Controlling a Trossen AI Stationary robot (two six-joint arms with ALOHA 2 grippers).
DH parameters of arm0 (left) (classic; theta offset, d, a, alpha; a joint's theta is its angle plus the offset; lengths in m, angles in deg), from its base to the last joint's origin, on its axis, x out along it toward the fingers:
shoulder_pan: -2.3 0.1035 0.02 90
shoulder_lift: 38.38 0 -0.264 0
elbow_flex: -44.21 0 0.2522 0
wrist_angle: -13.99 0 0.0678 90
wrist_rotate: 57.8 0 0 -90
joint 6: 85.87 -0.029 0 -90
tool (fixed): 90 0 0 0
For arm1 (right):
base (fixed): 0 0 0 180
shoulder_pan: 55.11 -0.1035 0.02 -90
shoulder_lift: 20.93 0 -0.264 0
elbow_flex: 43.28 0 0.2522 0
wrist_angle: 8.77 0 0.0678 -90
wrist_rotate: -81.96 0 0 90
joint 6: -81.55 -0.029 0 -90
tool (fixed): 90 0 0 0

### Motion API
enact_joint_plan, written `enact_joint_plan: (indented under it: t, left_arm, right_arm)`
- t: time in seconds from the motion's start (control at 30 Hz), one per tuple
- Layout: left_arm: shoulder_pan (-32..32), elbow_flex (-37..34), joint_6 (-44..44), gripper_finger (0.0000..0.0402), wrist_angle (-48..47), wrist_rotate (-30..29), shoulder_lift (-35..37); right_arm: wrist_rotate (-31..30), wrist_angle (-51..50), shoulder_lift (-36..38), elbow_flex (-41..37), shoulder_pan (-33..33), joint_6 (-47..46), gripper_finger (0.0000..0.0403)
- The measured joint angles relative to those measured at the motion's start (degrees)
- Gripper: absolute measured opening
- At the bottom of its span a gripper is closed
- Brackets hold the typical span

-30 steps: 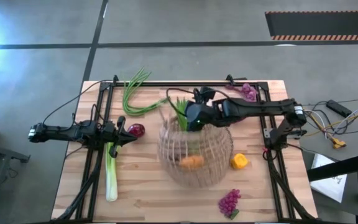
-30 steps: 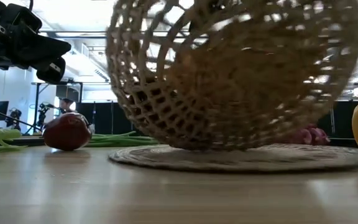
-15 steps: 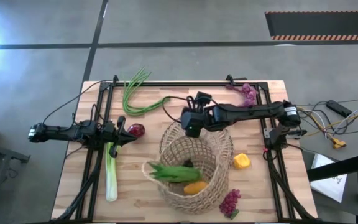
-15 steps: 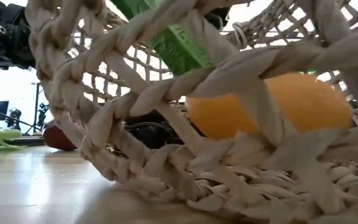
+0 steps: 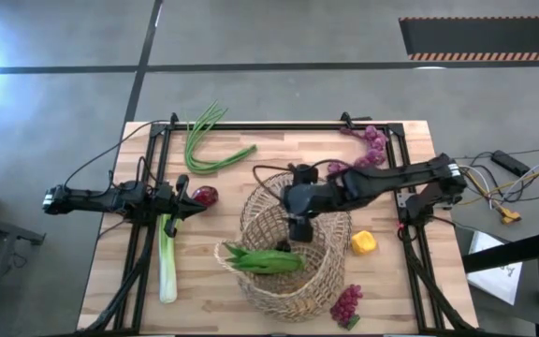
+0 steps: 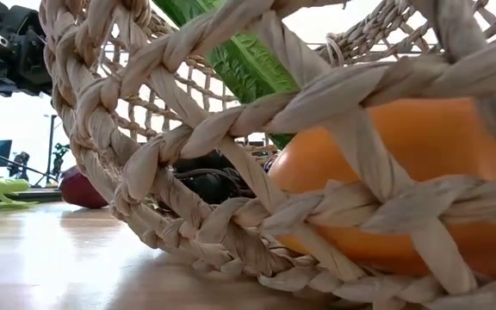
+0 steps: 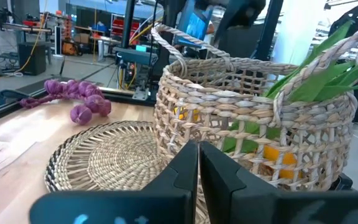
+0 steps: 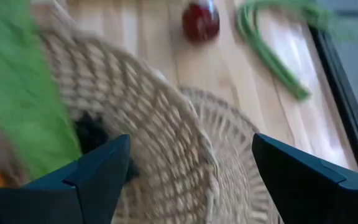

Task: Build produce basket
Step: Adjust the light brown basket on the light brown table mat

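the basket (image 5: 286, 257) sits near the middle of the counter (image 5: 110, 281), just toward its front edge, beside a flat woven disc (image 7: 107, 158) that lies against its far side. it appears to stand upright, mouth up. inside are green long-leaved stalks (image 5: 262, 259) lying across the opening and an orange pepper (image 6: 386, 185) pressed against the weave.

the right gripper (image 5: 298, 225) hangs over the basket's far rim with its jaws spread wide and nothing between them. the left gripper (image 5: 178, 199) waits at the counter's left side, jaws closed and empty, beside the dark red onion (image 5: 205, 196) and the pale leek (image 5: 167, 262).

still outside the basket are a second bunch of green stalks (image 5: 206, 145) at the far left, a yellow pepper (image 5: 360, 243) just right of the basket, one grape bunch (image 5: 346, 303) touching its front wall, and a string of purple onions at the far right corner.

the main risk is the basket itself: it is light and bulging, so any brush from the right arm on the rim or a loop handle would likely tip or slide it. that could spill the stalks, which poke above the rim. a shove could also crush the front grapes, and the round onion may roll if nudged.
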Motion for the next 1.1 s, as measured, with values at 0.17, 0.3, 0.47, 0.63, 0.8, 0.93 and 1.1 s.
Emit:
enact_joint_plan:
  t: [0.17, 0.3, 0.47, 0.63, 0.8, 0.93, 1.1]
  left_arm:
    - [0.0, 0.0, 0.01, 0.0, -0.03, 0.0, -0.11]
    - [-0.02, 0.0, 0.0, 0.0, 0.04, 0.0, -0.2]
    - [-0.02, 0.0, 0.01, 0.0, -0.02, -0.01, -0.26]
    - [0.0, 0.0, 0.01, 0.0, 0.02, 0.0, -0.28]
    - [-0.01, 0.0, 0.01, 0.0, -0.02, -0.01, -0.28]
    - [-0.02, 0.0, 0.0, 0.0, -0.01, -0.02, -0.27]
    - [-0.02, -0.01, 0.01, 0.0, -0.01, -0.02, -0.39]
  right_arm:
    - [-1.24, -3.1, -3.45, -1.39, 1.51, -0.05, 0.0327]
    - [3.67, -2.73, -5.96, -1.39, 3.12, 0.35, 0.0326]
    - [3.47, -3.12, -7.51, -1.47, 4.47, 1.52, 0.0288]
    - [-2.64, -3.27, -7.94, -1.45, 5.99, 3.62, 0.0178]
    - [-8.72, -3.21, -7.66, -0.72, 8.31, 7.22, 0.0059]
    - [-14.08, -1.92, -7.49, -0.05, 10.8, 13.41, 0.0022]
    - [-16.83, -0.16, -7.49, -0.05, 15.0, 15.64, 0.0026]
